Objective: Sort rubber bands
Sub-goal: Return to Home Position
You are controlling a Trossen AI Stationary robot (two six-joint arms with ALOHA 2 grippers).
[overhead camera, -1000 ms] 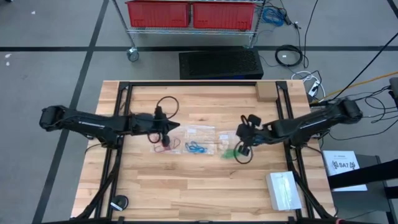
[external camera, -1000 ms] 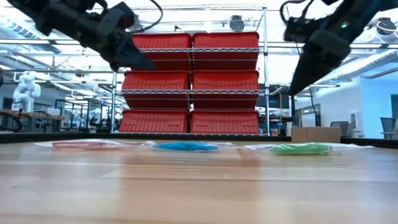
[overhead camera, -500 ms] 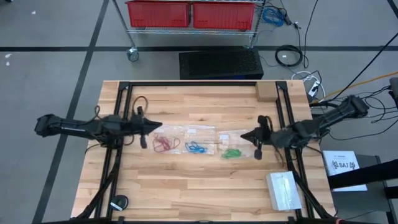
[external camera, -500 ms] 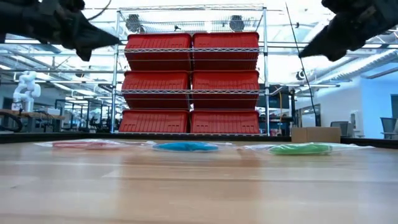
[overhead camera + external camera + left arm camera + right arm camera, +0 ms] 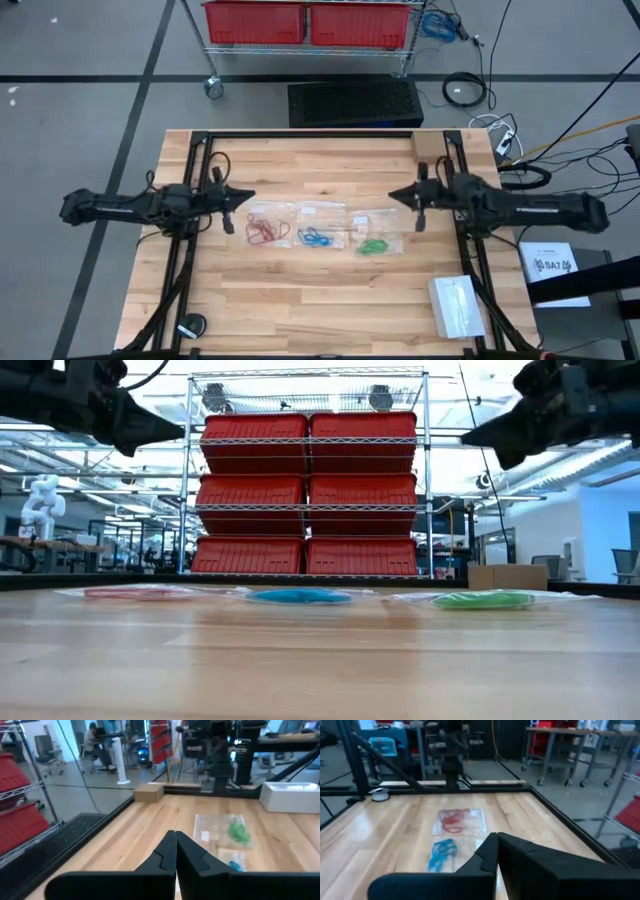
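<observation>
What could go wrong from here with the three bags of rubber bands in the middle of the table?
Whether the clear bags holding the red bands, blue bands and green bands are sealed cannot be seen, so bands might spill if lifted. The left gripper and right gripper, both shut, hover above the table near the row's ends; a low swing could drag the light bags.

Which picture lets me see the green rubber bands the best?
The high view: it looks straight down on the green rubber bands, so their whole tangle shows inside its clear bag. The low view shows only a flat green streak. The left wrist view shows them from a slant. The right wrist view misses them.
</observation>
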